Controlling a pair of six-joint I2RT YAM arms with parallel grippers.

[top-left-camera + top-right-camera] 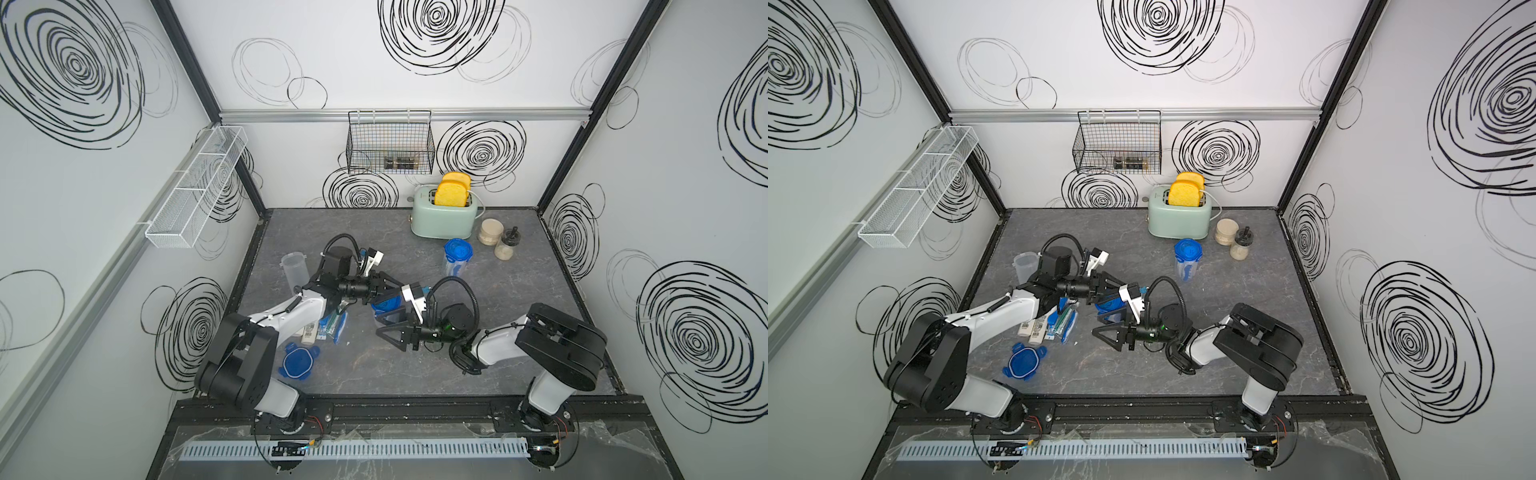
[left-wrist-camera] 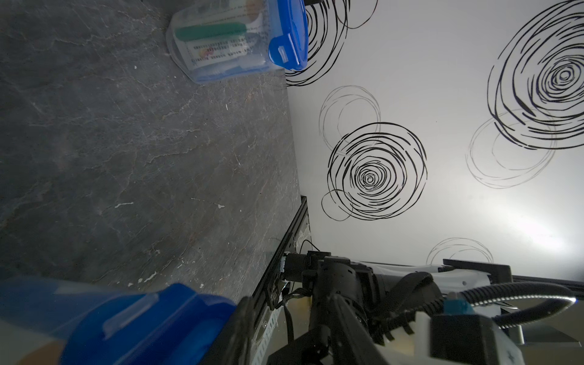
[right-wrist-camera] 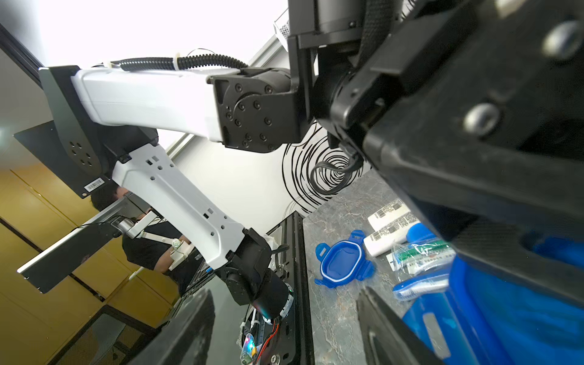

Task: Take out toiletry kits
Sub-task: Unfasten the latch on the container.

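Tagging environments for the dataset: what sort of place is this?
Probably a mock kitchen set inside a robot test cell. A toaster with bread stands on a grey stone-look counter, a wire basket hangs on the back rail, and the white panel walls carry scribbled swirls.

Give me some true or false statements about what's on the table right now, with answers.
1. A loose blue lid lies on the table. True.
2. The toaster is empty. False: two yellow bread slices stick out of it.
3. The container standing near the toaster has its lid on. True.
4. The toiletries are piled next to the jars. False: they lie by the left arm, far from the jars.
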